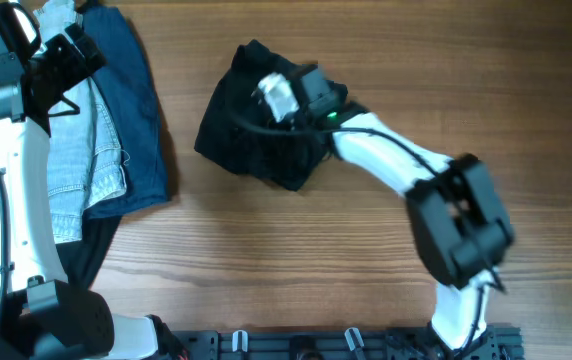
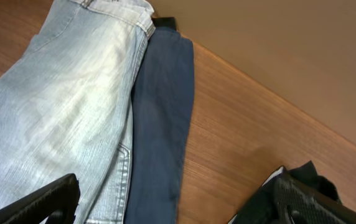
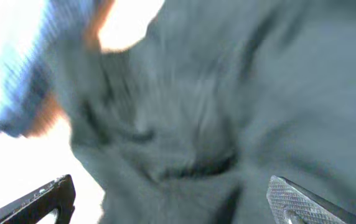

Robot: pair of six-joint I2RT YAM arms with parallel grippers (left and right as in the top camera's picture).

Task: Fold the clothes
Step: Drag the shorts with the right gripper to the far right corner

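Robot laboratory bench: a wood-grain table (image 1: 266,260) carrying a white-and-black left arm (image 1: 16,180) and right arm (image 1: 396,165), a black rail (image 1: 346,342) along the near edge, denim (image 1: 86,150) at far left, and a plain beige surface (image 2: 290,50) beyond.

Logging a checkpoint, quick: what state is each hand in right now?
Left hand: open, empty.
Right hand: open, over the black shorts.

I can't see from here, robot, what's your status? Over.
Left gripper open, over denim shorts. Right gripper open, above black shorts, bunched, unheld. Navy garment lies partly under the denim.
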